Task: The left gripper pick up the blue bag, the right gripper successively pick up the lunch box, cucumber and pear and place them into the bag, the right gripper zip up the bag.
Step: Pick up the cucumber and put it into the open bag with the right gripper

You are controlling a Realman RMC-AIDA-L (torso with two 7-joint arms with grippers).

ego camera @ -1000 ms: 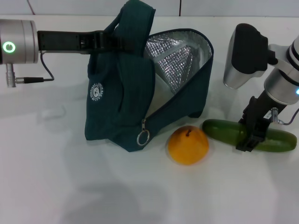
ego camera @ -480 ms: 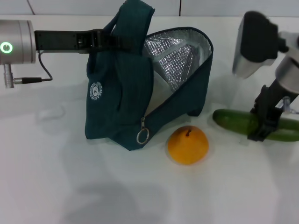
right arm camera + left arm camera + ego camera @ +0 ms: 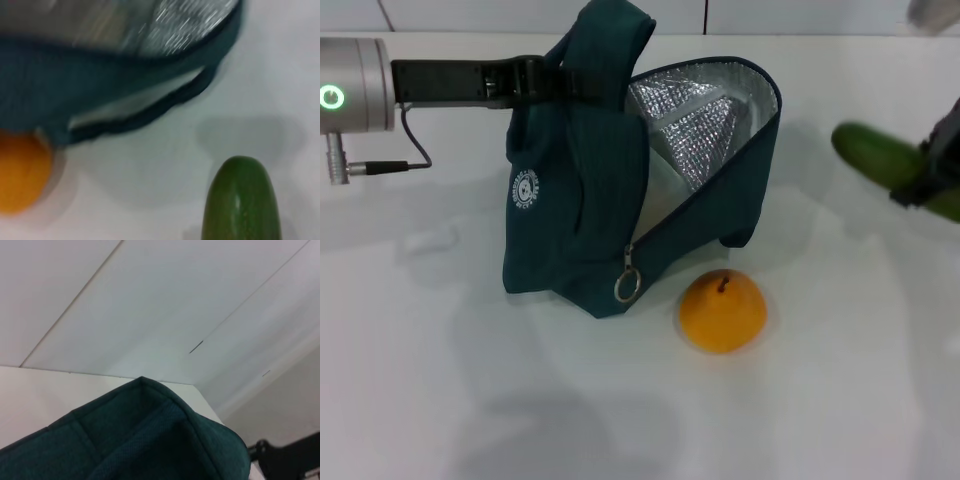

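between right gripper [image 3: 928, 172] jaws, cucumber [image 3: 880, 158] aloft.

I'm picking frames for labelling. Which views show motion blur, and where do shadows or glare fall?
Head view: right gripper and cucumber smeared at the edge; blue bag, pear sharp, soft shadows beneath; lining glints. Right wrist view: blurred throughout, cucumber's shadow on the table. Left wrist view: sharp, evenly lit.

The right gripper [image 3: 932, 172] has lifted the cucumber [image 3: 880, 158] off the counter [image 3: 520, 400], from lower right beside the pear [image 3: 722, 312] to the upper right edge of the frame, tilted, with its arm mostly out of view.
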